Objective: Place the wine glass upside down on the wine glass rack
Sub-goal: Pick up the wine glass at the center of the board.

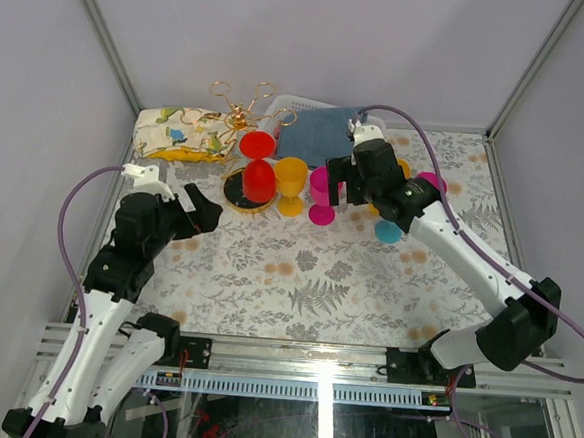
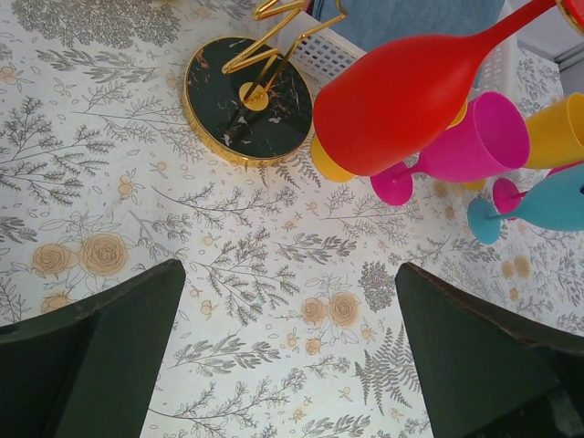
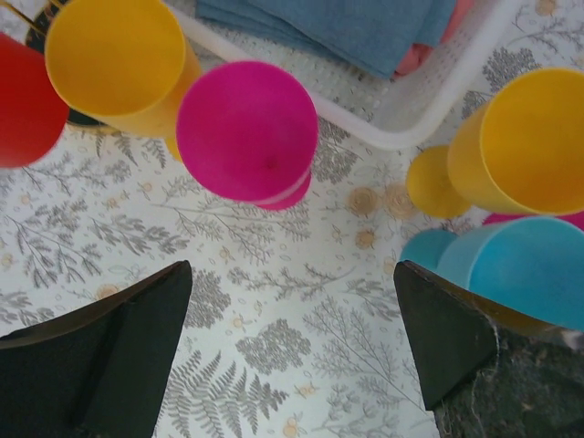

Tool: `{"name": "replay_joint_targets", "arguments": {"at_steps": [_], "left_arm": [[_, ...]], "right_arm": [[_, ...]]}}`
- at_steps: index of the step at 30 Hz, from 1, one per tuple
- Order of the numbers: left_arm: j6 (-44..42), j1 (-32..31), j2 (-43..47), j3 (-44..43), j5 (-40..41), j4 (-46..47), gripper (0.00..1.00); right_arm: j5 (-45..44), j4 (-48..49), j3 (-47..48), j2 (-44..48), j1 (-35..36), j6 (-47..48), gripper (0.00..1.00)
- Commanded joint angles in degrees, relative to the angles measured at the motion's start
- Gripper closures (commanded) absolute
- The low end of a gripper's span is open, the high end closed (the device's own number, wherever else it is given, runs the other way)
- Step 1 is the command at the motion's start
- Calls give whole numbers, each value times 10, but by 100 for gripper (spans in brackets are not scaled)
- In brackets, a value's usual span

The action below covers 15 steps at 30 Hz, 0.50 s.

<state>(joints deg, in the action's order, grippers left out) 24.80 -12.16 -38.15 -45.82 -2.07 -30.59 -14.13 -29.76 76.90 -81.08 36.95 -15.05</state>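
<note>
While a red wine glass (image 2: pixel 401 100) already hangs bowl-down on the wine glass rack (image 2: pixel 248 96) beyond the left gripper (image 2: pixel 287 274) | both finger pairs apart, empty | magenta wine glass (image 3: pixel 246 130) upright just beyond right gripper (image 3: pixel 292 274), ungrasped | to do: grasp, invert, hang.

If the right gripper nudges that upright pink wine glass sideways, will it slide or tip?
Probably tips: the pink wine glass stands on a thin stem over a small foot. It looks like opaque plastic, so likely light and not brittle. Once down, its round bowl may roll into the yellow wine glass beside it.
</note>
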Motion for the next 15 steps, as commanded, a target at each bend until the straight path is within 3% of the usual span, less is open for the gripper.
{"name": "replay_joint_targets", "arguments": {"at_steps": [1,15], "left_arm": [[-12,3,24,-5,22,0,0],[-20,2,94,17,14,22,0]], "right_arm": [[-11,79,47,-30,-4,-26,1],[-96,28,244,-240,-5,-92,1]]}}
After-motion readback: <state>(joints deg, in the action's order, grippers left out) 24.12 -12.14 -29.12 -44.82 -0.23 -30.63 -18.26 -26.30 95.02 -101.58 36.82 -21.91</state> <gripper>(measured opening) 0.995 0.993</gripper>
